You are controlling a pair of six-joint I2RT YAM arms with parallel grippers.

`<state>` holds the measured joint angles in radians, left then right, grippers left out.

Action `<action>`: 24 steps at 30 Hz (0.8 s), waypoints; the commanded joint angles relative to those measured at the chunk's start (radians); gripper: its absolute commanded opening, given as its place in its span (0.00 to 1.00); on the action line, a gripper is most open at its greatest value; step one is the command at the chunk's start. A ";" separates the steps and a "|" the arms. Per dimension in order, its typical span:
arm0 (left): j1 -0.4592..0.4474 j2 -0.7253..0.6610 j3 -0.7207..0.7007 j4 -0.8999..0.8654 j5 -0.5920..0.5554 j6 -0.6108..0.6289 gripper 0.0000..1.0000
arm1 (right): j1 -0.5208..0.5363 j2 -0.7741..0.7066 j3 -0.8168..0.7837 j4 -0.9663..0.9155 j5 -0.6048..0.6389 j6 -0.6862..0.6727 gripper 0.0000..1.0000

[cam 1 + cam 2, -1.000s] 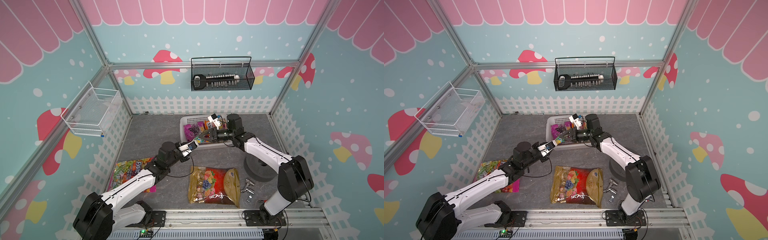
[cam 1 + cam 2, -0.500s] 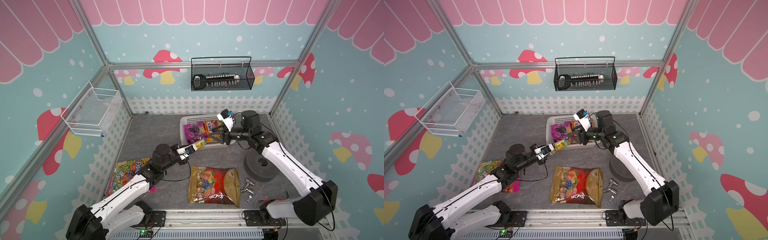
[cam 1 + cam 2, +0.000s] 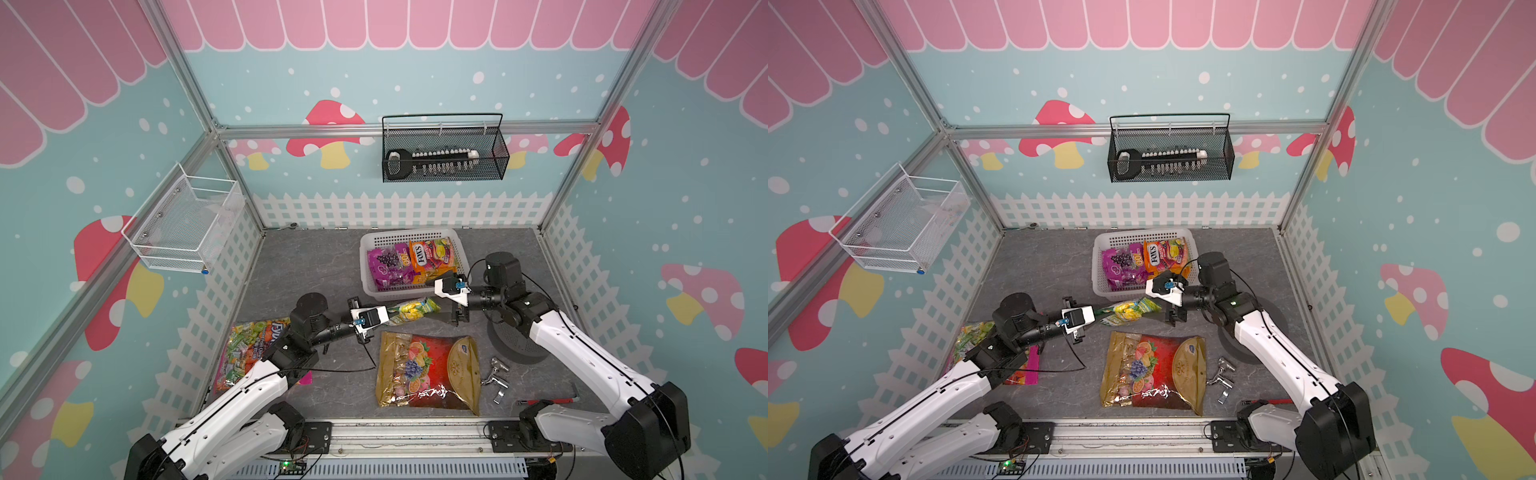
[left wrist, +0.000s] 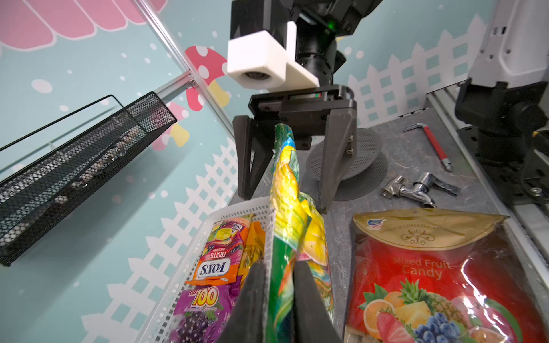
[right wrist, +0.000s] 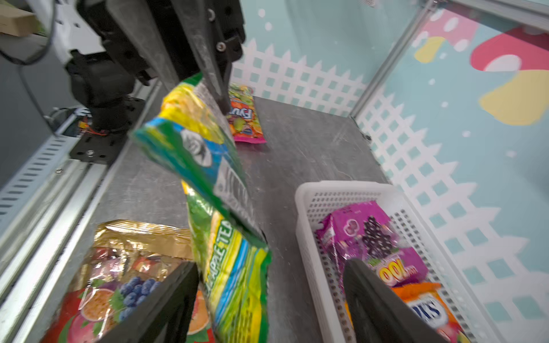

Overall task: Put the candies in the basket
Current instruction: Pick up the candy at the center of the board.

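Green glossy candy bag (image 3: 413, 311) pinched at 1 end by the left tool (image 3: 387, 319), jaws set narrow, clamped on both faces of the film; same grip plain from the left wrist, with 2 dark fingers (image 4: 252, 303) squeezing the bag edge-on. Held off the grey bench (image 3: 316, 266), stretched sideways just outside the near wall of the white basket (image 3: 409, 232) in both top views. Other end reaching in between the jaws of the right tool (image 3: 432, 299), spread wide, 1 finger to each side, no clamp on the film. From the left wrist, that tool (image 4: 285, 202) standing far wider than the bag's thickness. From the right wrist, candy bag (image 5: 225, 225) hanging between those 2 fingers, nearer 1 of them; contact there: cannot tell.

Inside the basket, purple bag (image 3: 388, 264) and orange "FOX'S" bag (image 3: 422, 257) side by side. Outside on the bench, large red-gold fruit-printed bag (image 3: 428, 370) near the green one, on the side away from the basket, untouched by either tool. Clear multicoloured bag (image 3: 249, 349) with pink edge partly under the left arm, well apart from the basket.
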<state>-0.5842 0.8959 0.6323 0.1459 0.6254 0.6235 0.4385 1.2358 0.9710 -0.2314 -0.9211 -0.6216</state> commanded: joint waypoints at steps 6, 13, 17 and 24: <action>-0.004 0.007 0.006 0.060 0.071 -0.064 0.05 | 0.023 0.108 0.010 -0.034 -0.331 0.047 0.59; -0.002 0.030 -0.029 0.188 -0.046 -0.197 0.15 | 0.022 0.209 0.080 -0.015 -0.299 0.170 0.14; -0.002 0.015 -0.074 0.305 -0.162 -0.309 0.77 | 0.016 0.287 0.143 -0.010 -0.356 0.260 0.10; 0.000 -0.033 -0.117 0.356 -0.542 -0.327 0.99 | -0.011 0.448 0.314 0.055 -0.159 0.622 0.10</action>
<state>-0.5842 0.8806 0.5312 0.4416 0.2989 0.3408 0.4389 1.6424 1.2110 -0.2237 -1.1572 -0.1909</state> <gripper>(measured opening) 0.990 0.167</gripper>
